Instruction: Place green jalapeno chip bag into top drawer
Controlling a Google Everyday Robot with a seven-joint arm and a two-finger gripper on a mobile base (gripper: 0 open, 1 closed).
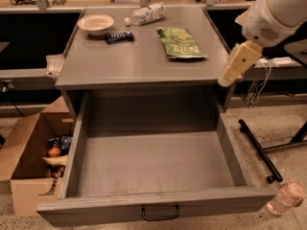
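Item 1: green jalapeno chip bag (181,43), lying flat on the grey cabinet top (139,66), in its 3 o'clock area, print facing up but too small to read. Item 2: top drawer (96,210), pulled fully out below the top at 6 o'clock, tray bare, black handle (160,213) on the front panel. Gripper (238,64): cream-coloured, hanging off the cabinet's right edge at 4 o'clock from the bag and apart from it; it is wide open. Its white arm (276,11) is cut off at the upper right. From the bag, dark blue packet (119,36) at 9 o'clock, bowl (96,24) beyond it, white-and-clear bottle (145,14) at 11 o'clock. Floor: cardboard box (24,162) at left, contents partly hidden; plastic bottle (285,199) at lower right.
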